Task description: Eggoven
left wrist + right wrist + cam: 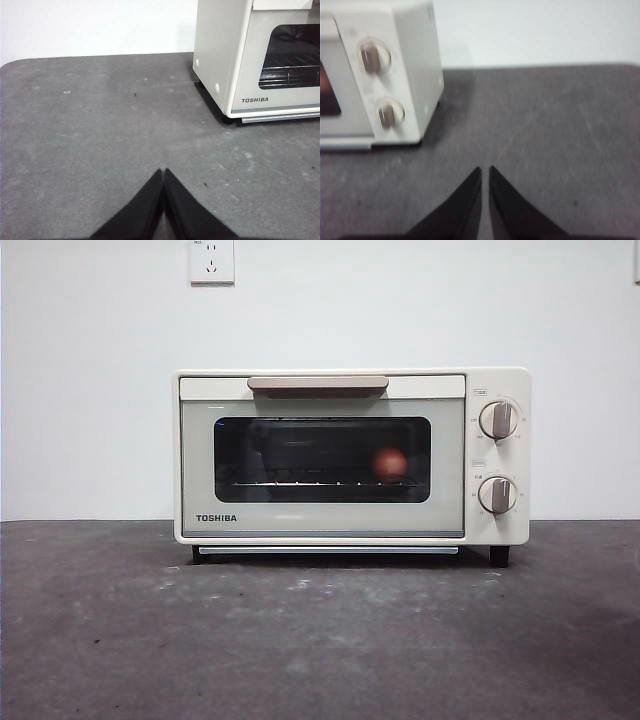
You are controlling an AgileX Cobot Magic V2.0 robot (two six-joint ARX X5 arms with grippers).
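Note:
The cream TOSHIBA toaster oven (350, 455) stands in the middle of the grey table with its door closed. The reddish-brown egg (389, 462) rests on the rack inside, behind the dark window, toward the knob side. The tan handle (317, 385) runs along the door's top. My left gripper (163, 172) is shut and empty over the table, apart from the oven's left corner (220, 50). My right gripper (485, 171) is shut and empty over the table, apart from the oven's knob side (385, 75). Neither gripper shows in the front view.
Two knobs (497, 420) sit on the oven's right panel. A white wall with a socket (211, 260) stands behind. The grey tabletop (320, 640) stretches in front of the oven and to both sides.

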